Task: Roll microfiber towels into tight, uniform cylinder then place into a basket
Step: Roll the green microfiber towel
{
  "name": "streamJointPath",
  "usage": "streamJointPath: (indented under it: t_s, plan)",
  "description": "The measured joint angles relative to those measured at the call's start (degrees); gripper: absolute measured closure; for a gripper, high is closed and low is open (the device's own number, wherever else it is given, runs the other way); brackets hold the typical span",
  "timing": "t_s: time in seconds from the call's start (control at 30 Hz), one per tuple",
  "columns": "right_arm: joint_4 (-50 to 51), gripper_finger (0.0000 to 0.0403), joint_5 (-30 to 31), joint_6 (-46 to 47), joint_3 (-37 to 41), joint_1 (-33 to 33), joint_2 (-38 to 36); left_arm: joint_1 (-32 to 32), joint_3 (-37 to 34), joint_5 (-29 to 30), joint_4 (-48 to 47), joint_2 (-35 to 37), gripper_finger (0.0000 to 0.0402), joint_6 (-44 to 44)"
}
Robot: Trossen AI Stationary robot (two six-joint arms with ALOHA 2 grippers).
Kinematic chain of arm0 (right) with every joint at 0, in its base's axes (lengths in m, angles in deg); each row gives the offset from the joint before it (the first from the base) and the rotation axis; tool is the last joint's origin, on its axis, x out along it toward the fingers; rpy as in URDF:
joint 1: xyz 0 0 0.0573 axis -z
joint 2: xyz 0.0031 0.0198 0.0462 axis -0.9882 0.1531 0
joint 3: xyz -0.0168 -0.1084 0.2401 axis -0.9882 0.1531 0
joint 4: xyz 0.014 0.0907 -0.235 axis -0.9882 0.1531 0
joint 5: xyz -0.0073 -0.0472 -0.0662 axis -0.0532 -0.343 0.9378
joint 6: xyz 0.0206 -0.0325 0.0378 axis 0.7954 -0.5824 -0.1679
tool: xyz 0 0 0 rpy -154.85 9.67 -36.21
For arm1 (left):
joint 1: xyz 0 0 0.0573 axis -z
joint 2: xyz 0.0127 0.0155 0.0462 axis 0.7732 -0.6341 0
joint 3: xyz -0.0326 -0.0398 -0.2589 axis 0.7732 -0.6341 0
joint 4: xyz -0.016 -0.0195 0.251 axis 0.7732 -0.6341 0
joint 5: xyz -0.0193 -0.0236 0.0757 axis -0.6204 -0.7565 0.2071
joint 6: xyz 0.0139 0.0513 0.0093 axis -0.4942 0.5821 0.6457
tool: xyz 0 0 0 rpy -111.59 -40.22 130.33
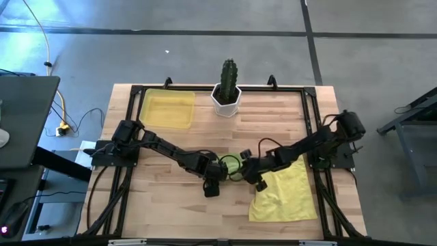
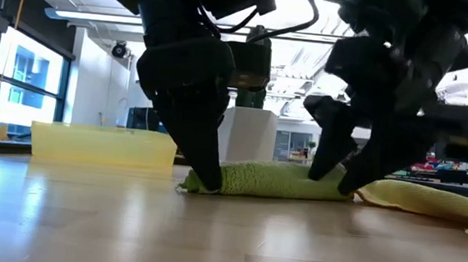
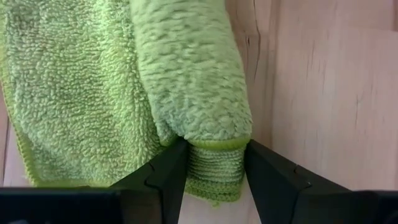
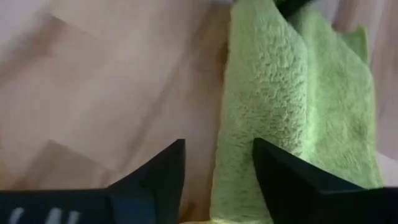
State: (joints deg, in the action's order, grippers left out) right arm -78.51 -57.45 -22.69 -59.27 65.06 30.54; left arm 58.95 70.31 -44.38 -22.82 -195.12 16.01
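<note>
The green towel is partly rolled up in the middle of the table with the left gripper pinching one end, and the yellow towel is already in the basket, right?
Not quite. The yellow towel is not in the basket; the high view shows it spread flat on the table by the right arm. The rest holds: the green towel lies partly rolled at mid-table, and the left gripper pinches one end.

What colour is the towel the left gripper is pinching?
Lime green towel, clearest in the left wrist view, between the left gripper fingers.
</note>
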Motion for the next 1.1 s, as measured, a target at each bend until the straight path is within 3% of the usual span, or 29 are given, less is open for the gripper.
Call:
streamJointPath:
  t_s: [0.2, 0.67, 0.83, 1.1]
  plan:
    - [0.23, 0.0188, 4.92, -0.03, 0.00, 0.39, 0.27, -0.10, -0.02, -2.12, 0.02, 0.00, 0.0252, -0.64]
    - [0.76, 0.0192, 8.53, 1.71, -0.11, 3.25, 2.10, -0.54, -0.08, -6.89, 2.77, -0.04, 0.0252, -1.67]
    - [0.61, 0.0236, 6.66, 4.42, -0.20, 4.07, 3.85, -0.52, -0.09, -6.63, 2.96, 0.07, 0.0252, -1.67]
    - [0.83, 0.0371, 5.77, 6.19, -0.22, 4.30, 4.22, -0.41, -0.31, -4.92, 1.07, 1.61, 0.0252, -1.10]
